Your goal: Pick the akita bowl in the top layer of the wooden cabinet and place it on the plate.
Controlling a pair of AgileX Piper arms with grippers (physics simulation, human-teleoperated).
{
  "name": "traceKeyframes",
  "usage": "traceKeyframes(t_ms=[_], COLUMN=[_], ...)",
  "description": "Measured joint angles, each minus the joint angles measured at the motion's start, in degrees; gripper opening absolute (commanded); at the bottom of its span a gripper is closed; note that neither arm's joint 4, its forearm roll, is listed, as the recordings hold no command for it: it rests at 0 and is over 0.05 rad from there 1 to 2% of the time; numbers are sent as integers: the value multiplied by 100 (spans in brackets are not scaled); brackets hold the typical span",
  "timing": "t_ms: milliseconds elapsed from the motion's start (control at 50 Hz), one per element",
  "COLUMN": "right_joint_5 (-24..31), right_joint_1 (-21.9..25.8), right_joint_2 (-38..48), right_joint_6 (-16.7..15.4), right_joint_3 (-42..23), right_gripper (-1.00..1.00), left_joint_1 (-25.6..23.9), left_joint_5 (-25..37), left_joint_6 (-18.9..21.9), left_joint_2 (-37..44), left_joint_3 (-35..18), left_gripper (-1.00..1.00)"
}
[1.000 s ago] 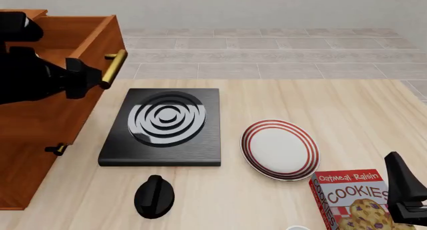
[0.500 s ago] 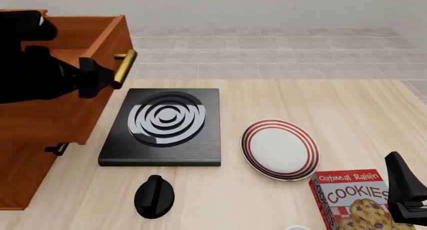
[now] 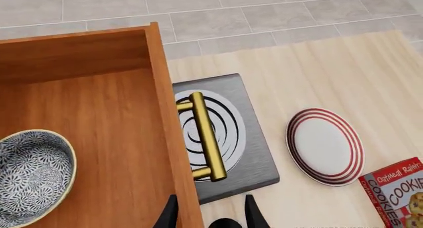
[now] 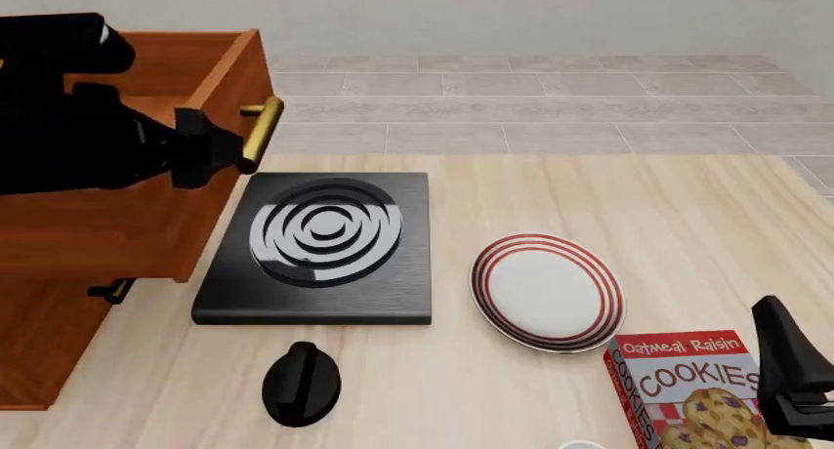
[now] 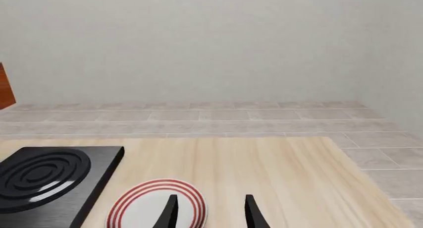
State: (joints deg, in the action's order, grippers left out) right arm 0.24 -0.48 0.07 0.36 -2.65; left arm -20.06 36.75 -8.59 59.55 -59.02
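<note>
My left end effector (image 4: 209,148) sits at the brass handle (image 4: 262,134) of the top layer (image 4: 195,190); whether its fingers pinch the bar, I cannot tell. That drawer stands pulled out from the wooden cabinet (image 4: 39,342), overhanging the black stove (image 4: 319,249). Inside lies the akita bowl (image 3: 29,176). The plate (image 4: 548,291) rests on the worktop (image 4: 678,224) right of the stove. My right end effector (image 5: 209,210) hangs spread, empty.

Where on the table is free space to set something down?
The bare wood right of the plate, beyond the cookie box, is open, as is the strip behind the plate. It is crowded between the stove, the black knob and the wooden cabinet.
</note>
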Motion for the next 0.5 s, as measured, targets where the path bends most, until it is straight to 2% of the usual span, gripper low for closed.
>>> traceKeyframes(t_ms=[500], right_joint_5=[-12], right_joint_1=[-17], right_joint_2=[1], right_joint_6=[3], right_joint_3=[7], right_gripper=[100], left_joint_1=[-106], left_joint_5=[216], left_joint_6=[-126], left_joint_2=[129], left_joint_3=[-232], left_gripper=[100])
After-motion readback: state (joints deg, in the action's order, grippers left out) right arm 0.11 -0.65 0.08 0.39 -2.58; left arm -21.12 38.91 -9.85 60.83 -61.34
